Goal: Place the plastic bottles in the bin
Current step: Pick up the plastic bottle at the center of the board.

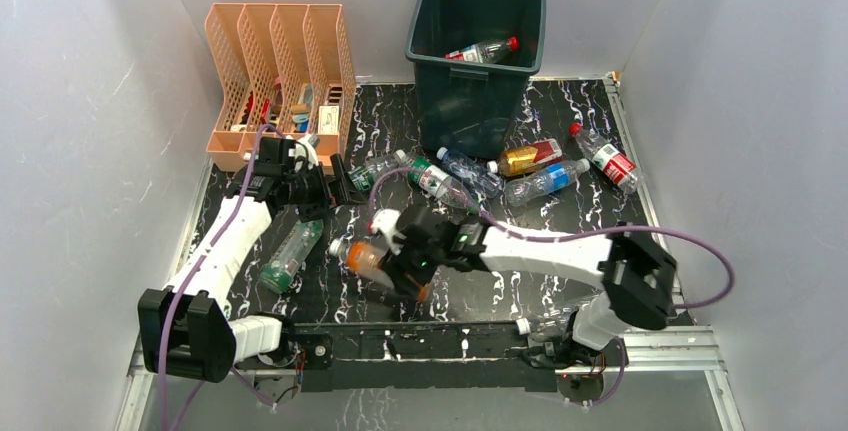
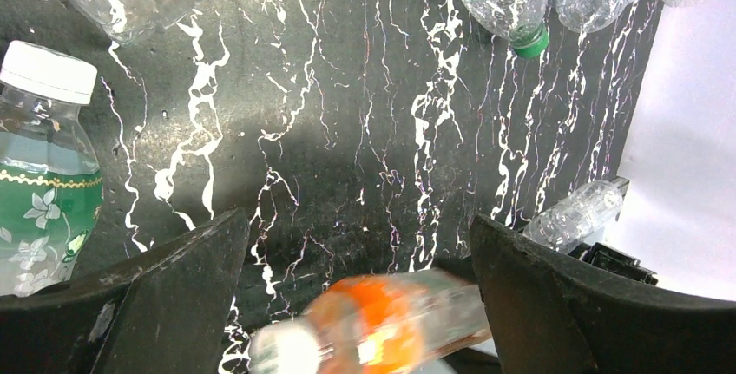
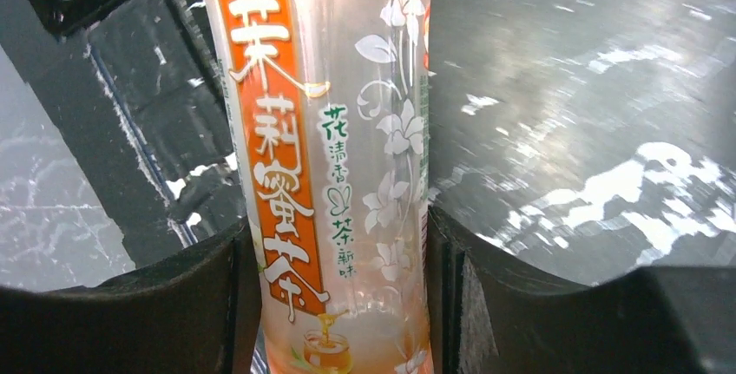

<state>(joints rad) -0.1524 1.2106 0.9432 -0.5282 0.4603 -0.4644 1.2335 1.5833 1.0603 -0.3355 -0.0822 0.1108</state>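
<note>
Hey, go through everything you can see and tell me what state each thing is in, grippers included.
left gripper, open, empty.
right gripper, shut on orange-label bottle.
bin, upright, open-topped, one red-capped bottle inside.
green-label bottle, lying on its side.
blue-label bottle, lying on its side beside the bin.
file organizer, upright.
</note>
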